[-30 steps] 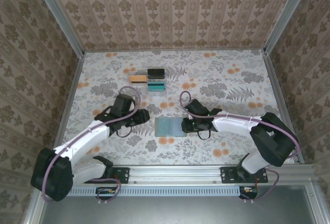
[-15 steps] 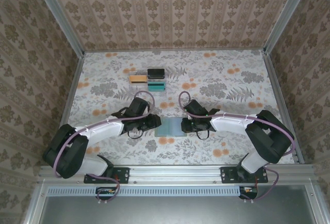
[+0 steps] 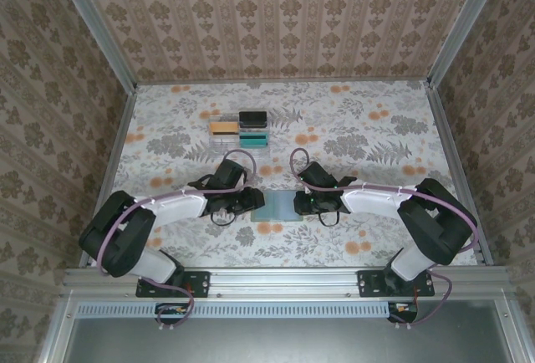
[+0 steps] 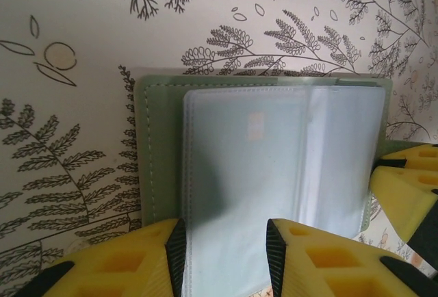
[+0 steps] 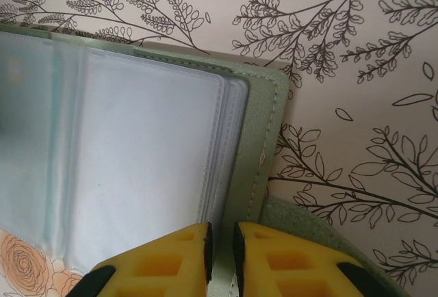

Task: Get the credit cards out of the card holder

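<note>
The sage-green card holder [image 3: 274, 205] lies open and flat on the flowered table, its frosted clear sleeves facing up. In the left wrist view my left gripper [image 4: 224, 256] is open at the holder's left half [image 4: 161, 174], its fingers apart over the sleeves. A faint pale-orange patch [image 4: 255, 127] shows through one sleeve; the credit cards inside are otherwise hidden. My right gripper [image 5: 222, 256] is shut on the holder's right cover edge [image 5: 263, 146], which runs between the fingertips. From above, the left gripper [image 3: 251, 202] and right gripper [image 3: 297, 203] flank the holder.
A clear plastic tray [image 3: 241, 131] stands at the back of the table with an orange piece [image 3: 221, 128], a black one [image 3: 252, 118] and a teal one [image 3: 253, 140]. Metal rails and patterned walls bound the table.
My left arm has swung right, bringing its gripper from the open table up to the holder's left edge. The right gripper has stayed on the right edge.
</note>
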